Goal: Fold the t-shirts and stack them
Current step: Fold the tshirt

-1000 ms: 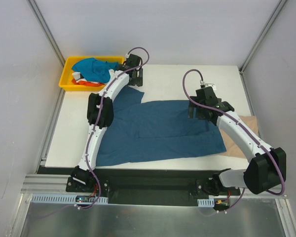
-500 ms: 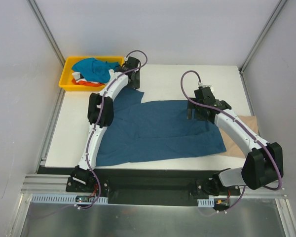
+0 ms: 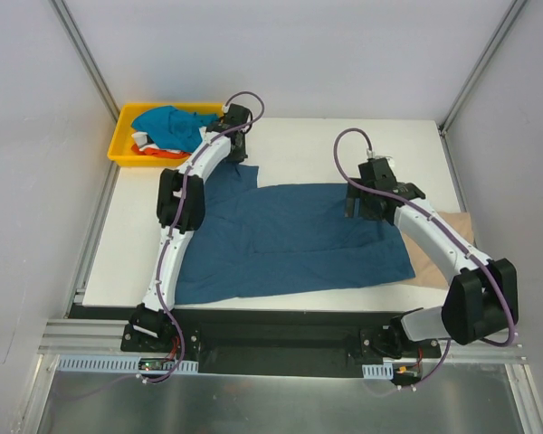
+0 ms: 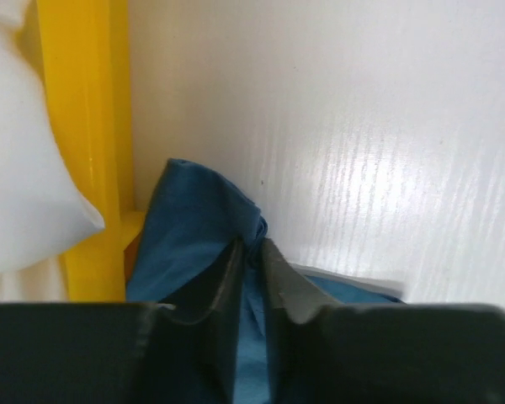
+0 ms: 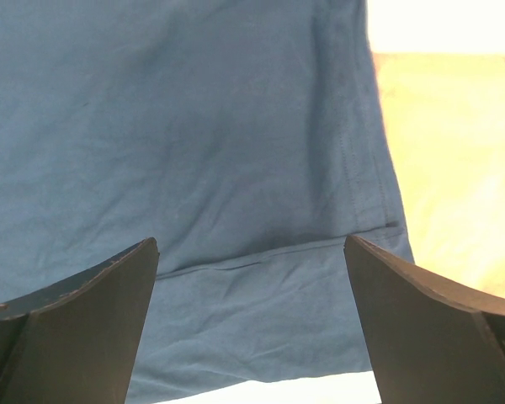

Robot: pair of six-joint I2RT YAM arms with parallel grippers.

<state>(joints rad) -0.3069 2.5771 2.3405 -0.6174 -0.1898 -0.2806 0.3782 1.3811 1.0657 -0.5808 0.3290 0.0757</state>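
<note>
A large dark teal t-shirt (image 3: 290,240) lies spread flat across the white table (image 3: 326,149). My left gripper (image 3: 239,155) is at its far left sleeve corner, beside the yellow tray. In the left wrist view its jaws (image 4: 251,249) are shut on a raised fold of the teal cloth (image 4: 194,219). My right gripper (image 3: 360,206) hovers open over the shirt's far right part. Its fingers (image 5: 84,295) straddle a hemmed edge of the teal cloth (image 5: 194,126) with nothing between them. A tan t-shirt (image 3: 445,244) lies under the teal one's right edge.
The yellow tray (image 3: 125,152) at the far left corner holds a bright blue t-shirt (image 3: 172,127) over white and orange-red cloth (image 3: 158,152). Its rim (image 4: 84,126) and white cloth (image 4: 25,168) sit just left of my left gripper. Grey walls enclose the table.
My left gripper has moved a little left toward the tray and closed on the teal shirt's sleeve corner. The right gripper has shifted slightly and stays open.
</note>
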